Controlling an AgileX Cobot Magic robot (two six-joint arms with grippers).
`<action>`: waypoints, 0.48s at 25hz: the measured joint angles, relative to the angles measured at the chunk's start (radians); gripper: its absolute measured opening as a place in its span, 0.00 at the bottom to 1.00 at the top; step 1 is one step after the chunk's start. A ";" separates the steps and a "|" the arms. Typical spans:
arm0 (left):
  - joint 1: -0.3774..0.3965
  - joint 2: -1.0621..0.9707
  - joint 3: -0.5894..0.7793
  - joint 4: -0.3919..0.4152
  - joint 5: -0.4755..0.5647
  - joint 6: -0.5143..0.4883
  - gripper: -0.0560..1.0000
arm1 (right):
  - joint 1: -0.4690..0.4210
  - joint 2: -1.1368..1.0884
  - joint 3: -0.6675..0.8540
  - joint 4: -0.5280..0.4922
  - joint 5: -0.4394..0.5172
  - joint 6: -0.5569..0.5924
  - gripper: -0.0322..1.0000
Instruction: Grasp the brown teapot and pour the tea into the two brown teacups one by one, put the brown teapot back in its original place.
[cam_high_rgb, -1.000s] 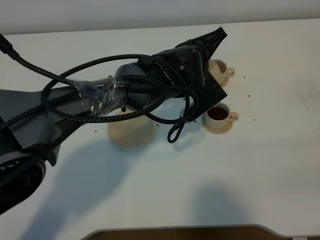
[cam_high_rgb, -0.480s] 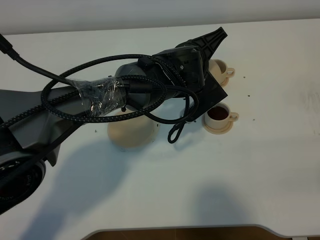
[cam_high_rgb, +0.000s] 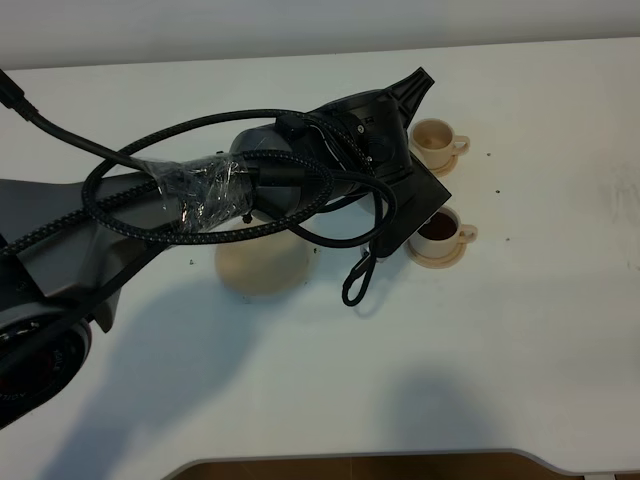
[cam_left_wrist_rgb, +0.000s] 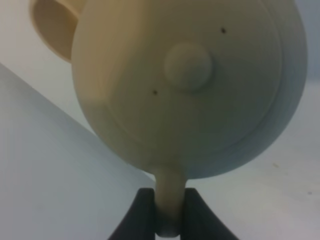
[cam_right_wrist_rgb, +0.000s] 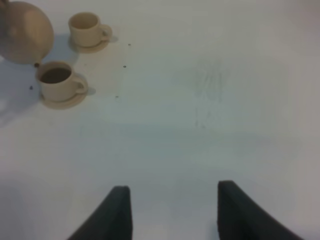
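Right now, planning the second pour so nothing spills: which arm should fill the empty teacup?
Left: the left fingers hold the brown teapot near the empty teacup; the right fingers are open and empty.

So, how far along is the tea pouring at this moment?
Done: the nearer cup holds dark tea. In hand: the left gripper is shut on the teapot, which is off its resting place and close to the cups. Left: the farther cup looks empty, and the big saucer is bare, so the teapot is not yet back.
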 joint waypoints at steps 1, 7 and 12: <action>0.000 0.000 0.000 0.000 0.005 -0.012 0.16 | 0.000 0.000 0.000 0.000 0.000 0.000 0.43; 0.005 -0.010 0.000 -0.006 0.022 -0.106 0.16 | 0.000 0.000 0.000 0.000 0.000 0.000 0.43; 0.005 -0.031 0.000 -0.048 0.028 -0.168 0.16 | 0.000 0.000 0.000 0.000 0.000 0.000 0.43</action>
